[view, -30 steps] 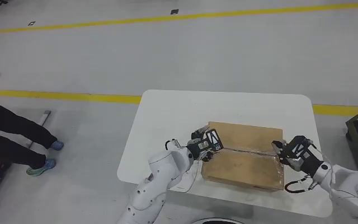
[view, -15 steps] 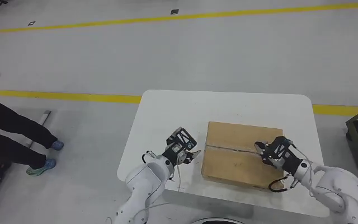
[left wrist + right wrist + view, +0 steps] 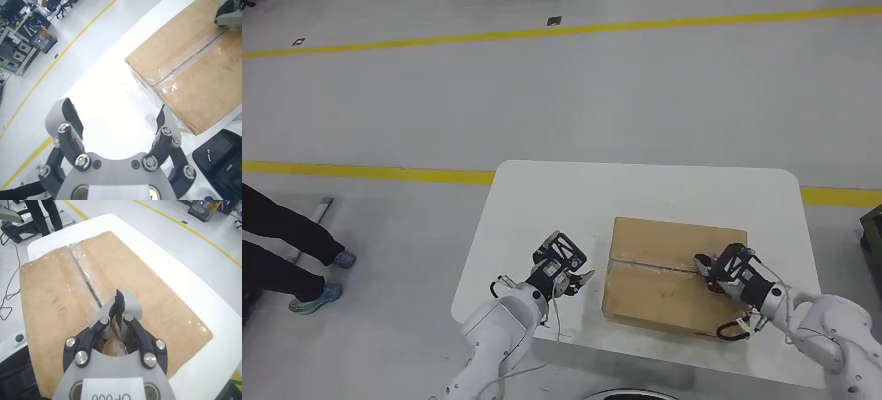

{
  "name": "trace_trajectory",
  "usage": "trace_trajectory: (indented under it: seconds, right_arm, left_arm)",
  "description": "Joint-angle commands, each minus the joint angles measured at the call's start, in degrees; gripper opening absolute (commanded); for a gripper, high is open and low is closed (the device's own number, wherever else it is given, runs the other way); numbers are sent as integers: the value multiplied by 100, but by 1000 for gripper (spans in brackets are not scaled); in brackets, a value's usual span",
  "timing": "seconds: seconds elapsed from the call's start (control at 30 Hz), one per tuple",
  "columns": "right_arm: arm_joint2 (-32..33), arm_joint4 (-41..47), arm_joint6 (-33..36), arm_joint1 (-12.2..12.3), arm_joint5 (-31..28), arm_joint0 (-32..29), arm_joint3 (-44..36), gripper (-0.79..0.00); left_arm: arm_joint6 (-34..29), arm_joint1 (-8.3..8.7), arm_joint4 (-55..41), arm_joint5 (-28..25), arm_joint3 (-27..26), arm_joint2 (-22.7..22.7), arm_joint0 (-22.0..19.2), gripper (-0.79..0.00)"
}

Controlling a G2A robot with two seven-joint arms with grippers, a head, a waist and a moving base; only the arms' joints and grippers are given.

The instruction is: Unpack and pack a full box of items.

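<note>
My left pincer [image 3: 114, 109] is wide open beside the taped brown cardboard box [image 3: 189, 72], right pincer [image 3: 118, 299] closed tight over its seam.

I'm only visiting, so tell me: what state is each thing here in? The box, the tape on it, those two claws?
Brown cardboard box: closed, both top flaps down, sitting flat on the white table.
Clear tape strip: crinkled, lying along the seam between the flaps; cannot tell if it is cut through.
Left gripper: open, empty, above the table beside the box.
Right gripper: shut, tips at the taped seam on top of the box.
</note>
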Motion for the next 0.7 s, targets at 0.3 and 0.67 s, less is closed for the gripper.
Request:
trace_trajectory:
  seconds: [0.3, 0.67]
  right_arm:
    - [-574, 122, 86, -21, -91, 317, -371, -785]
    - [-1573, -282, -35, -131, 163, 1013, 522, -785]
  left_arm:
    - [0, 0, 0, 0, 0, 0, 0, 0]
    - [0, 0, 0, 0, 0, 0, 0, 0]
